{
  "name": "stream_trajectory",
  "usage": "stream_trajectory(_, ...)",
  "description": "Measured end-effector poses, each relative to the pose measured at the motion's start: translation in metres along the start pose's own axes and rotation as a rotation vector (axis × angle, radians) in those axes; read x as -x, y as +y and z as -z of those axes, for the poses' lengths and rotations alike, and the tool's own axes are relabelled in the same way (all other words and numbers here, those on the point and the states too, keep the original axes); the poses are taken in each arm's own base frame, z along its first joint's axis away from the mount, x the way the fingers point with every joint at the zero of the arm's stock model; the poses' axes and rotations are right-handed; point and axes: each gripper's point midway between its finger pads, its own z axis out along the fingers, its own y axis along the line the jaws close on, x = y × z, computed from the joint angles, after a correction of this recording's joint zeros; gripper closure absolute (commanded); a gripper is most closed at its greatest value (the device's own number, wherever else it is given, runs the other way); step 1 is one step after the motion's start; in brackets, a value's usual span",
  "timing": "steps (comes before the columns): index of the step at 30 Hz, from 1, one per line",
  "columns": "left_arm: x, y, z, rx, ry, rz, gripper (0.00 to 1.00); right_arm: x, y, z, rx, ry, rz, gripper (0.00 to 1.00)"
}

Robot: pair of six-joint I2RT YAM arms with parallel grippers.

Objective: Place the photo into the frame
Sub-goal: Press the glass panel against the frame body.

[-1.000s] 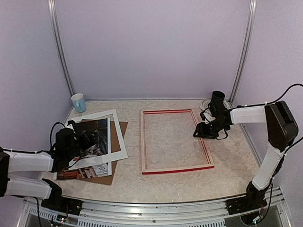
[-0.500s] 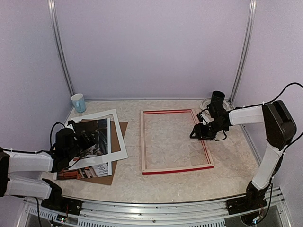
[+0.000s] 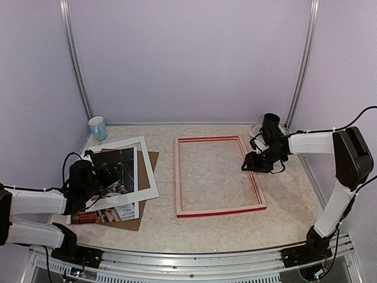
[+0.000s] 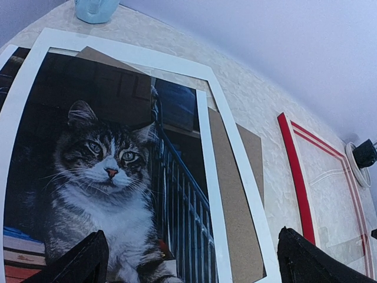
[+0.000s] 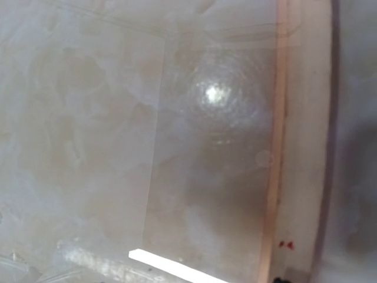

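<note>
The pale marbled tabletop [image 3: 224,227] sits inside a lavender-walled booth, and the arm bases are at my near edge.

Closest in on my left, the left gripper [image 3: 108,175] hangs low over the photo [image 4: 106,177]. Its two dark fingers [image 4: 76,262] are spread wide and hold nothing. In the left wrist view the cat print lies directly beneath and between them, running ahead of the tips.

The photo lies flat, its long axis running away from me and slightly skewed. It runs under the near-left part of the white mat border [image 3: 150,171]. The brown backing board [image 3: 128,224] shows below both and through the mat's opening.

That makes the left arm plainly the nearer one. I judge the coming move to be a pinch on the print's edge, then a carry to the right.

To the right, well apart from that stack, the red frame [image 3: 221,210] lies flat mid-table. Its long axis also runs near to far, so the print should need little turning.

Beyond the middle of the frame, the right gripper [image 3: 253,163] hovers at the right rail. Its wrist view shows only a glossy, perhaps glazed, surface beside that rail. I cannot tell whether its fingers are apart or closed.

Farthest back on the left stands a pale blue cup [image 3: 98,127].
</note>
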Motion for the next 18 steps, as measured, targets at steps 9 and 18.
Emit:
stream_trajectory(9,0.0000,0.0000,0.0000,0.000,0.000,0.000,0.01,-0.0042,-0.0024,-0.0082,0.003,0.019,0.002,0.40)
stream_trajectory(18,-0.0003,-0.0002,0.0001,-0.001,0.001,0.000,0.01,-0.0002,0.0014,-0.0100,0.033,0.000,0.009,0.40)
